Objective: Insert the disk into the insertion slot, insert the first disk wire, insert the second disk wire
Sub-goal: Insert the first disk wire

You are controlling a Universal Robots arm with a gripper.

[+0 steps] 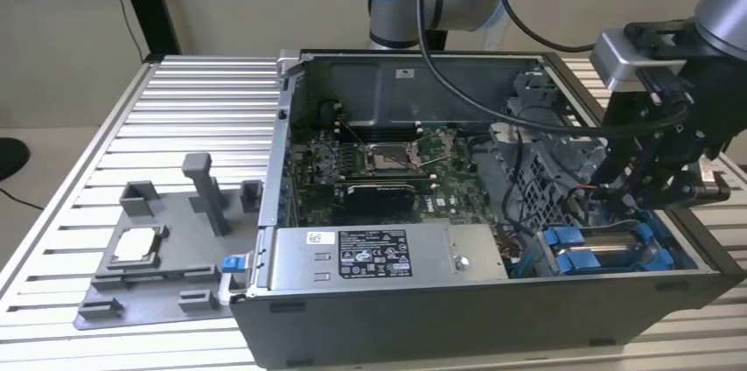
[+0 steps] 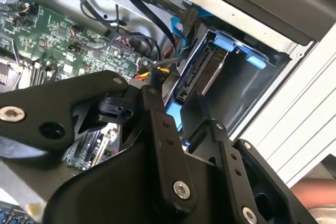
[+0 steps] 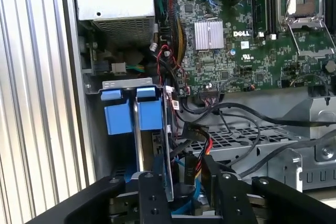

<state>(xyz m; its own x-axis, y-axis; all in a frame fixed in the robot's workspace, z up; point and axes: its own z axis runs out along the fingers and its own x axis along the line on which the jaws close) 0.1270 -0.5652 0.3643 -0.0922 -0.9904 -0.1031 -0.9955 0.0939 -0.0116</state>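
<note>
- Disk [image 3: 168, 140]: stands on edge in the slot [image 3: 118, 119] beside the blue guides, its connector edge exposed for wiring.
- Hand [image 3: 186, 184]: clamped on the plug [image 3: 187, 169], I judge, and held against the disk's edge for mating.

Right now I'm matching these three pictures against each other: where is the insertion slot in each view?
Exterior view: slot in the case's near corner, at the exterior view's right.
Second wrist view: slot against the case's outer wall.
First wrist view: slot against the case wall.
Shared landmark: the green motherboard.
</note>
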